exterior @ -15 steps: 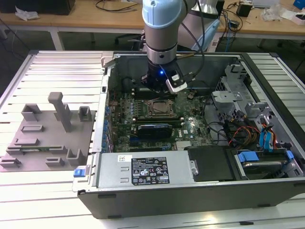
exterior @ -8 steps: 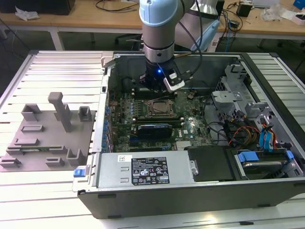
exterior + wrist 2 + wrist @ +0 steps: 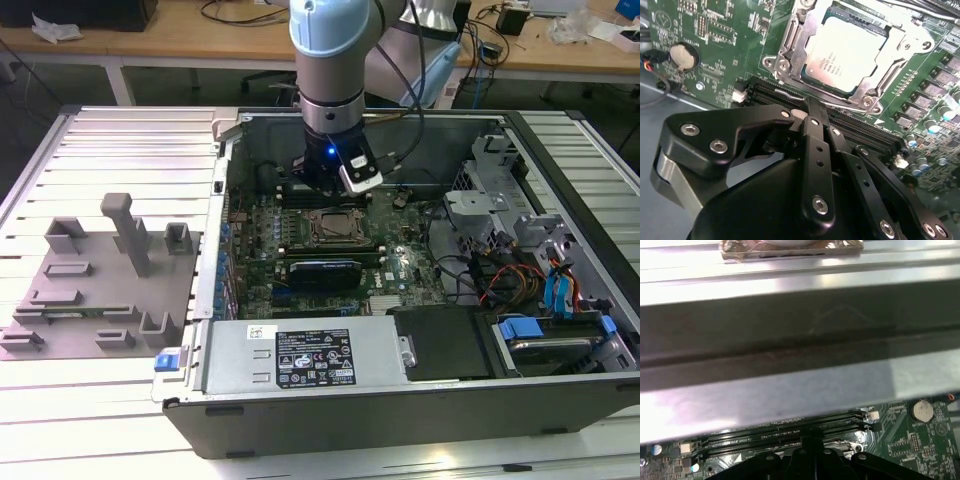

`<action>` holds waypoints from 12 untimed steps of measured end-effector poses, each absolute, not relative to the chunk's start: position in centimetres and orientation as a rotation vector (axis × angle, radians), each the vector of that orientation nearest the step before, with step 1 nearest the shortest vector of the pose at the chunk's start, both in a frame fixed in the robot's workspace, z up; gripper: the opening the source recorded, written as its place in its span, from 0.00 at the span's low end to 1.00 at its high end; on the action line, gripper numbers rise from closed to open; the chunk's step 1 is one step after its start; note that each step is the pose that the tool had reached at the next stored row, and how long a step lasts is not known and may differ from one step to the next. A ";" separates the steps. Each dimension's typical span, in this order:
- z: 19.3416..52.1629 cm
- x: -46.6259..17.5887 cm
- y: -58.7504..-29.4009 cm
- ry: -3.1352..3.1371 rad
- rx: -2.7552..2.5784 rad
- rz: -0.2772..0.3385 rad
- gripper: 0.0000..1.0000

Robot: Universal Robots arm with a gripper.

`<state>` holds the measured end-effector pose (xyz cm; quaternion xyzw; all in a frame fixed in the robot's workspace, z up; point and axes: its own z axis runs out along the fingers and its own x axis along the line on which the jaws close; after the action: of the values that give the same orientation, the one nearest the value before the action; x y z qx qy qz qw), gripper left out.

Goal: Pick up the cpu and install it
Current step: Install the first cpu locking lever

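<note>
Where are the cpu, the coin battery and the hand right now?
cpu (image 3: 847,52), second wrist view, middle of its pale metal top.
coin battery (image 3: 683,56), second wrist view, its round face.
hand (image 3: 807,107), second wrist view, where the black fingers meet.

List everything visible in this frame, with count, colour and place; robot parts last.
cpu: one, silver-white, seated in the socket frame on the motherboard.
Socket frame: one, metal, around the cpu.
Motherboard: one, green, inside the case.
Computer case: one, dark grey, open, centre.
Power supply box: one, silver, labelled, at the case's front edge.
Fixture plate: one, grey, at the exterior view's left.
Coin cell: one, silver, on the motherboard.
Gripper: one, black, above the memory slots beside the socket; jaws together, holding nothing.
</note>
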<state>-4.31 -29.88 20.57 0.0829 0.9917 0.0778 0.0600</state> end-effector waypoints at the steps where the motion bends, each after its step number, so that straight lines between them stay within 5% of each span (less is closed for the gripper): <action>1: 20.6 -4.3 -29.9 3.001 0.260 0.234 0.11; 12: 20.4 -4.3 -29.9 2.995 0.302 0.175 0.11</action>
<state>-4.30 -29.86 20.38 0.1000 0.9913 0.0581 0.0633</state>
